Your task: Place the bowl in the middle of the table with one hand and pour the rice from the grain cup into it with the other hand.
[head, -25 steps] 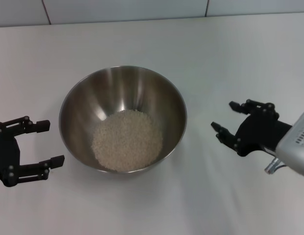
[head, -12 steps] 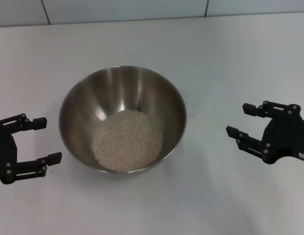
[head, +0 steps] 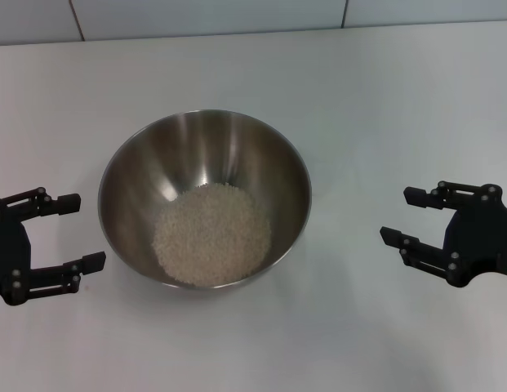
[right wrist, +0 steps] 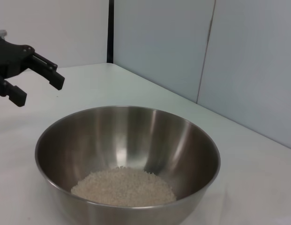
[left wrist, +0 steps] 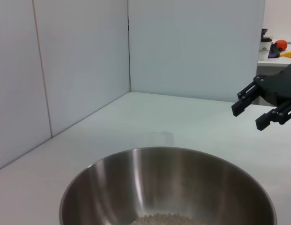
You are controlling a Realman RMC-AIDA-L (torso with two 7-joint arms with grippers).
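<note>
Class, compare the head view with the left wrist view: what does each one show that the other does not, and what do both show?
Only the head view shows the left gripper, open beside the bowl, and the whole mound of rice. Only the left wrist view shows small coloured items far off. Both show the bowl, rice in it, the table and the open right gripper.

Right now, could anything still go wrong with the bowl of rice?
Maybe a little. The bowl sits on the table between two open, empty grippers, the left gripper quite close to its rim. If that arm swung inward it could bump the bowl and slide it off the middle. A hard knock might toss some rice out. The right gripper is farther off, so that is less likely.
</note>
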